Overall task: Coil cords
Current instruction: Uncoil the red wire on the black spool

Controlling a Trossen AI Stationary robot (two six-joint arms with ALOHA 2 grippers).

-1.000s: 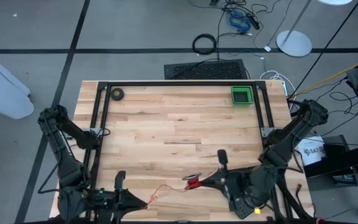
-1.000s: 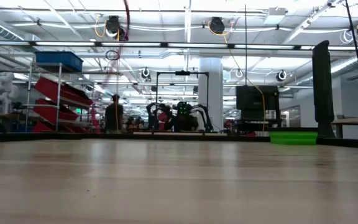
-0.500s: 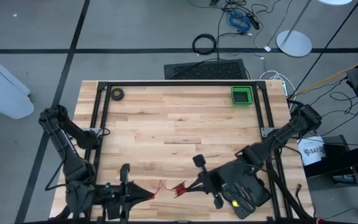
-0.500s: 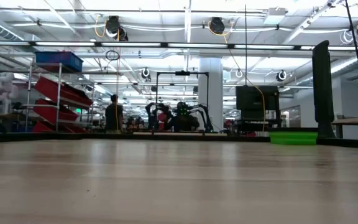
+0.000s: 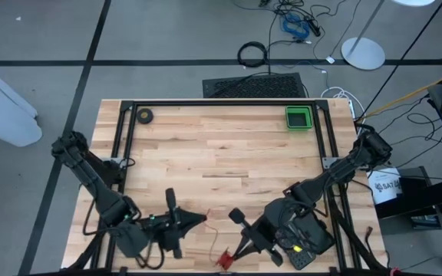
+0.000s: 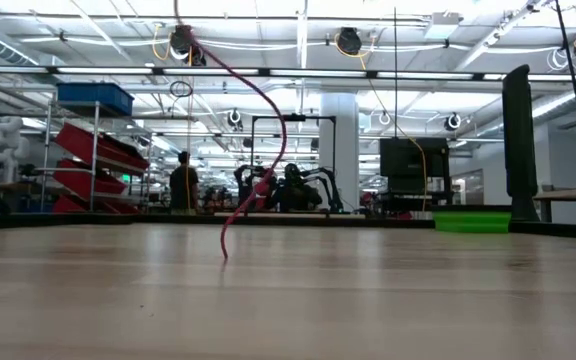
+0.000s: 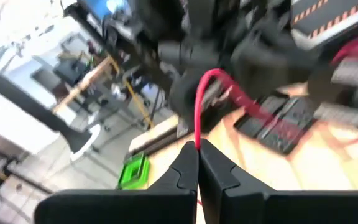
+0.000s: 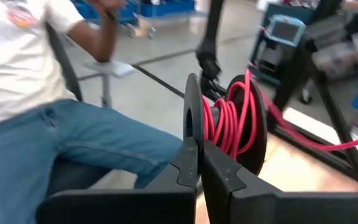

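Both end effectors clamped, left on the cord, right on its spool

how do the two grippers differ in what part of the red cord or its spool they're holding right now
The left gripper pinches a single free strand of the red cord; the right gripper clamps the rim of the black spool it's wound on. In the high view the left sits farther up the table than the right. Both are shut, near the table's front edge.

Overhead camera looks straight down on the whole bench [image 5: 221,153] and both arms. Low camera sits at bench-top level, facing across into the room. Each wrist camera peers close past its own pincer. The green tray [image 5: 298,118] shows overhead, low and left-wrist.
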